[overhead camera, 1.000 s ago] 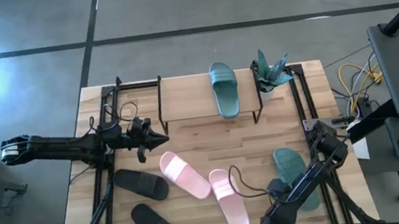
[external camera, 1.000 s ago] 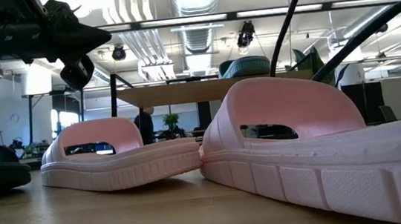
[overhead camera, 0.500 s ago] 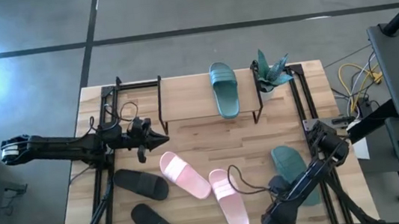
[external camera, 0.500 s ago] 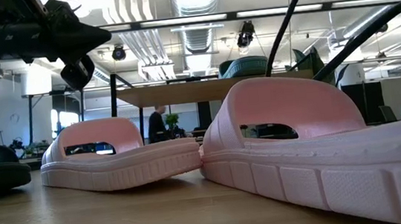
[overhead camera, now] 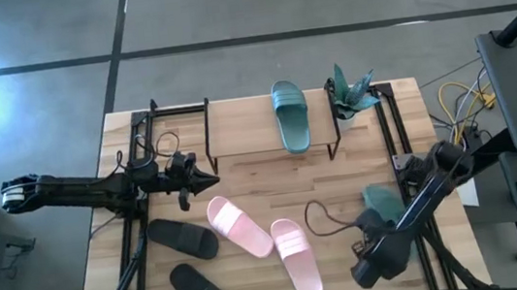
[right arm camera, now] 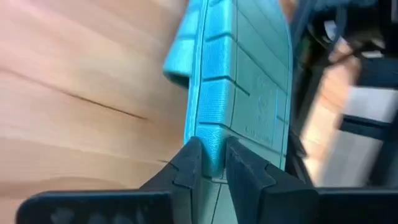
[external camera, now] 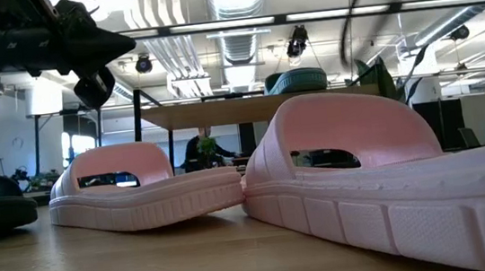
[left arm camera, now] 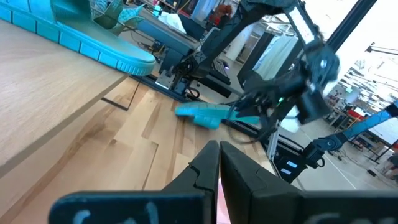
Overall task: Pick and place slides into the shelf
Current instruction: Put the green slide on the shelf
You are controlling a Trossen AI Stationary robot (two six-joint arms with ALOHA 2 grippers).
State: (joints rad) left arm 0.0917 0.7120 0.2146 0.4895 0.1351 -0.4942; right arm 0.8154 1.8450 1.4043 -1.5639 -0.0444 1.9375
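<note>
Your right gripper (right arm camera: 208, 163) is clamping the edge of a teal slide (overhead camera: 379, 201), holding it off the table (overhead camera: 242, 171) near the right edge, just inside the black metal frame (overhead camera: 396, 139) that runs along that side, so you are working with little room to the right. The right arm is reaching in from the right edge, slanting down toward the near side, wrist low. The other teal slide (overhead camera: 290, 113) is already lying on the shelf (overhead camera: 247, 127), toward its right end, beside the potted plant (overhead camera: 350, 92); the board to its left is lying bare and open. Between the shelf and the near edge the table's middle is taken up by the two pink slides (overhead camera: 238, 225), nearly touching; the two black slides (overhead camera: 183, 238) are lying at the near left. Your left gripper (overhead camera: 206, 178) is hanging just in front of the shelf's left half, its arm stretching in level from the left edge, fingers (left arm camera: 205, 163) pressed together on nothing. A loose cable (overhead camera: 323, 218) is looping over the wood between the pink pair and the right arm.
</note>
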